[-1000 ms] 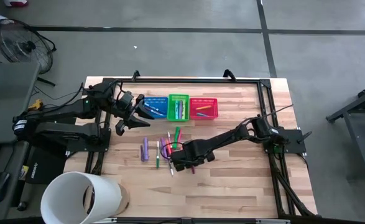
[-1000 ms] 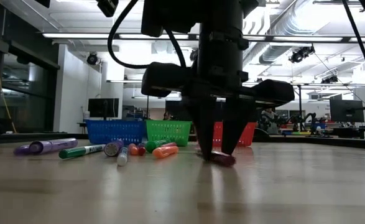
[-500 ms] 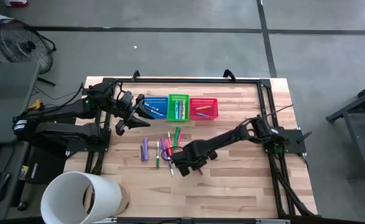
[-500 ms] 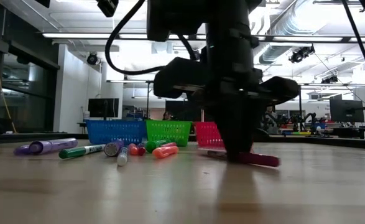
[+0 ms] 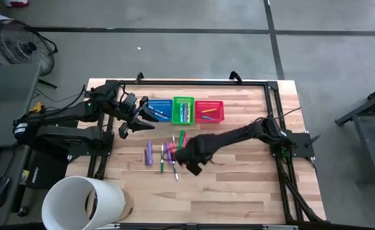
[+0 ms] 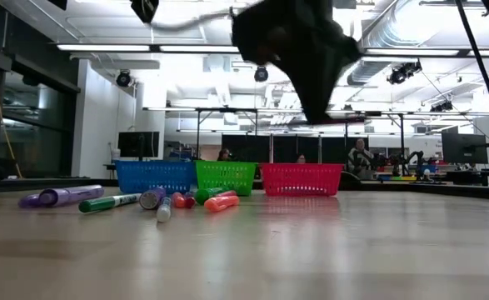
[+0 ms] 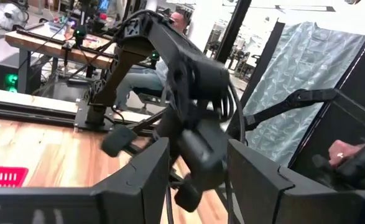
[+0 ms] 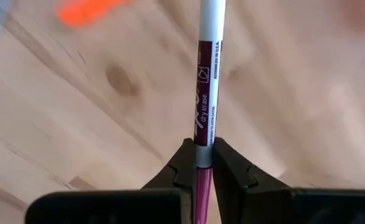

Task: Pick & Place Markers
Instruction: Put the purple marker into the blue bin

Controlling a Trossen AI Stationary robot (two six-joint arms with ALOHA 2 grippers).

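Your right gripper (image 8: pixel 202 163) has just clamped tight on a maroon marker (image 8: pixel 206 87) and lifted it off the table (image 5: pixel 251 185), so carry it toward the left for a handover, while your left gripper (image 5: pixel 134 120) waits open.

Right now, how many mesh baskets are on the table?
3, in a row along the table's far edge: the blue basket nearest the left arm, the green basket in the middle, the red basket on the right. None seems hidden.
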